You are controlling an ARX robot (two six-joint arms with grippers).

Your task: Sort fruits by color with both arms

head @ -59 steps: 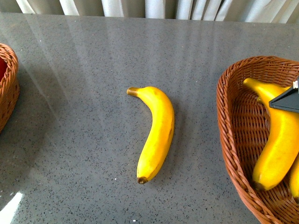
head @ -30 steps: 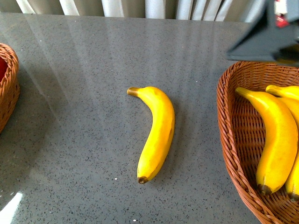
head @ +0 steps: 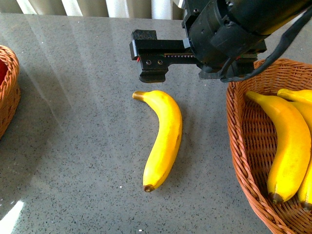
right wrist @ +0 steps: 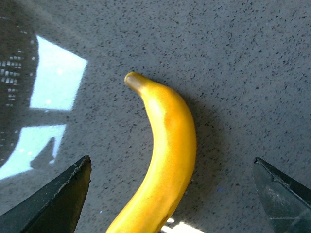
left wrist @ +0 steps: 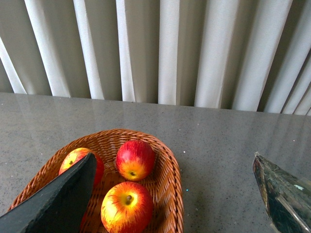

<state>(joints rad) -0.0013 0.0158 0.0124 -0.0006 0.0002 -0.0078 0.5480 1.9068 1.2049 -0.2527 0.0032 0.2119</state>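
Currently:

- The right gripper hangs over the grey stone table, just beyond the stem end of the loose banana.
- In the right wrist view the jaws stand wide apart with nothing held. The banana's stem end and upper body lie on the table between the two jaw tips.
- One jaw block shows in the front view, close to the banana's stem. It appears clear of the fruit, though the gap cannot be judged with confidence from this angle.
- The loose banana lies flat, mid-table, between the two baskets and well apart from both.
- The right wicker basket contains at least three bananas, lying side by side.
- The left gripper is above the left wicker basket, jaws spread and empty. Three red apples sit in that basket.
- Change since half a second ago: the right arm was at the far right, above the right basket's rim, and now reaches inward over the table to the loose banana. That banana and those in the basket have not shifted.
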